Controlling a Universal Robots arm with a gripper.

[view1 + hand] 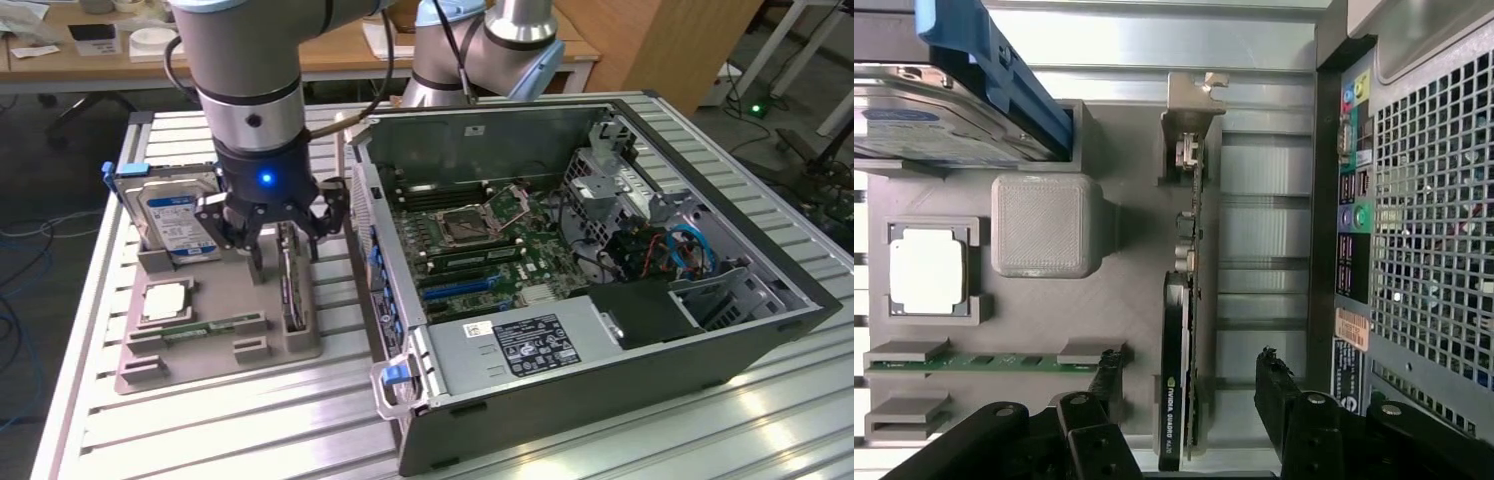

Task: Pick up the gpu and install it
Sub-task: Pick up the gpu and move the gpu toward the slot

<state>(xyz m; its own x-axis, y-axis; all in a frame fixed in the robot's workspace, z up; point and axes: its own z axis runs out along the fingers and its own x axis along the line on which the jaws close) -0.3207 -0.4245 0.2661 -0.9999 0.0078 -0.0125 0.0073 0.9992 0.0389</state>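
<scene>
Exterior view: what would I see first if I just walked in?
The big open computer case on the exterior view's right grabs the eye, with its green board showing inside. Beside it, the robot's gripper hangs open right over the gpu, which stands on edge in a grey tray.

A ribbed metal desk (200,430) is seen, with glare caught on its slats toward the exterior view's right. Behind it stand a wooden desk (80,68) strewn with papers (27,42) and a wooden cabinet (654,45). Blue cables (16,230) are trailed over what may be grey carpet (54,160).
</scene>
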